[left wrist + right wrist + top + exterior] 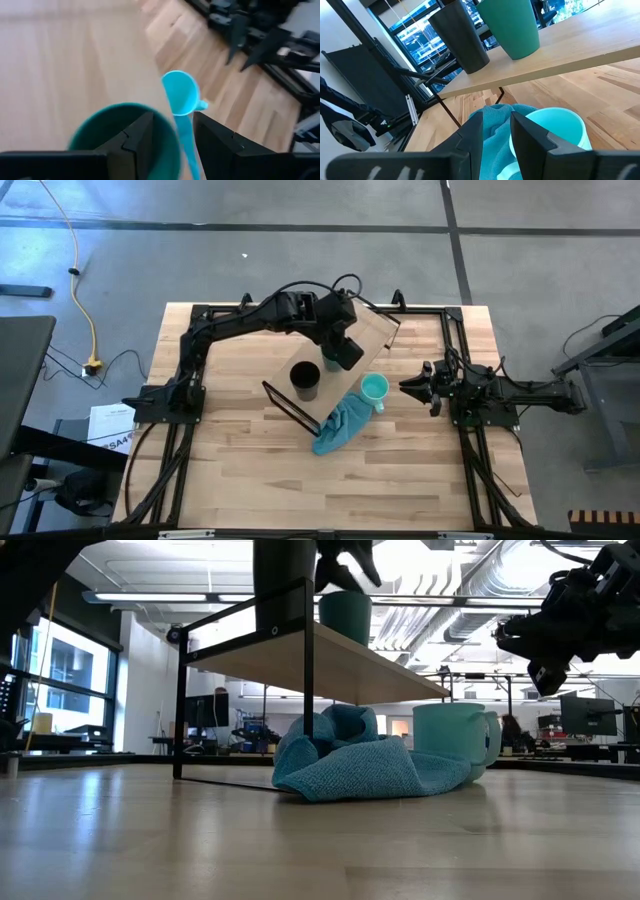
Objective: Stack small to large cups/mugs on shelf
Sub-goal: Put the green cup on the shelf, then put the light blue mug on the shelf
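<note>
The black cup [305, 379] and the green cup [511, 26] both stand upright on the shelf [375, 332], side by side, the black one at the near end by the frame leg [308, 700]. The mint mug [374, 390] sits on the table [240, 470] just past the shelf's long edge, upright with its mouth open upward, pressed against a crumpled teal cloth [338, 427] that spills out from under the shelf. The left gripper [172, 142] hangs directly over the green cup, its fingers [137, 137] spread with one reaching down across the cup's rim; whether they touch the cup I cannot tell. The right gripper [418, 385] hovers above the table beside the mint mug, pointed toward it, fingers [475, 132] a little apart and holding nothing. In the low view the room behind shows ceiling lights, desks and monitors.
</note>
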